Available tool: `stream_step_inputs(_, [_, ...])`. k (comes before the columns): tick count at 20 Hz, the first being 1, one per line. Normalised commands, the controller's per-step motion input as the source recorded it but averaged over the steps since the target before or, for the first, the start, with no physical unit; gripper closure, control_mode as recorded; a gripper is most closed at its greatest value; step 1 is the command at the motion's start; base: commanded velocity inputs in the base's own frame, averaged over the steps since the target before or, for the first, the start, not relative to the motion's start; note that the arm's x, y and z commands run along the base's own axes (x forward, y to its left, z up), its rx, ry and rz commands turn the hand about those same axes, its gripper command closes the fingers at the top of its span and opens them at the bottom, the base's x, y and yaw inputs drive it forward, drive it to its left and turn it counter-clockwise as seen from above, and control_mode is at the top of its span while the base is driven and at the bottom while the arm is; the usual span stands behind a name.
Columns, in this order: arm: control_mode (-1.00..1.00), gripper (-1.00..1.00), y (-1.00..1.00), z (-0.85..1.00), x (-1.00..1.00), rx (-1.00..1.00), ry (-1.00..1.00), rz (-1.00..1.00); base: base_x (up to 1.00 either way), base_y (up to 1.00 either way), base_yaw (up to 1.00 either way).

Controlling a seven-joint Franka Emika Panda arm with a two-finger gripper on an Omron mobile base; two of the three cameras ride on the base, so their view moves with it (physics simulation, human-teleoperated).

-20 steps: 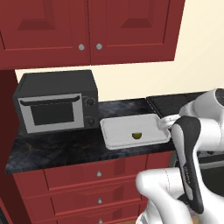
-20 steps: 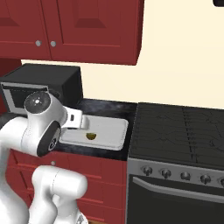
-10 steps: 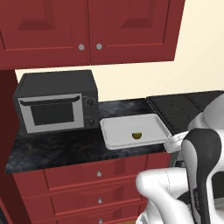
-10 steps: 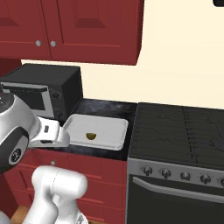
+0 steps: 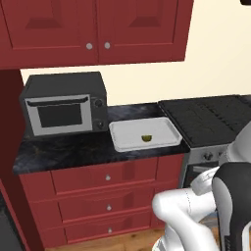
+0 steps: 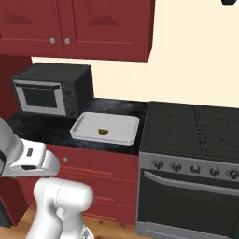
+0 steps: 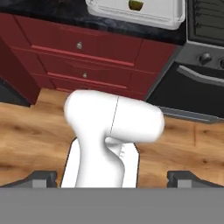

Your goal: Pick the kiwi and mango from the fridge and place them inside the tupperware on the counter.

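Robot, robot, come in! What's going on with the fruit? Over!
Gripper open, holding nothing. Kiwi sits in the tupperware on the counter. Mango not there yet. Nothing blocking the tupperware.

A shallow white rectangular tupperware (image 5: 144, 133) holds a small brown-and-green kiwi (image 5: 146, 138). Beneath it lies the black speckled stone counter (image 5: 68, 146), over dark red drawers (image 5: 105, 176) with silver knobs. Left of it stands a dark grey microwave (image 5: 63, 103).
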Motion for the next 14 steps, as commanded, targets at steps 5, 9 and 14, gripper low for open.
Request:
stream_step_inputs(5, [1.00, -1.00, 0.00, 0.00, 0.00, 0.00, 0.00, 0.00, -1.00, 0.00, 0.00])
stream_step_inputs(9, [1.00, -1.00, 0.00, 0.00, 0.00, 0.00, 0.00, 0.00, -1.00, 0.20, 0.00])
stream_step_inputs(14, [1.00, -1.00, 0.00, 0.00, 0.00, 0.00, 0.00, 0.00, -0.92, 0.61, 0.01])
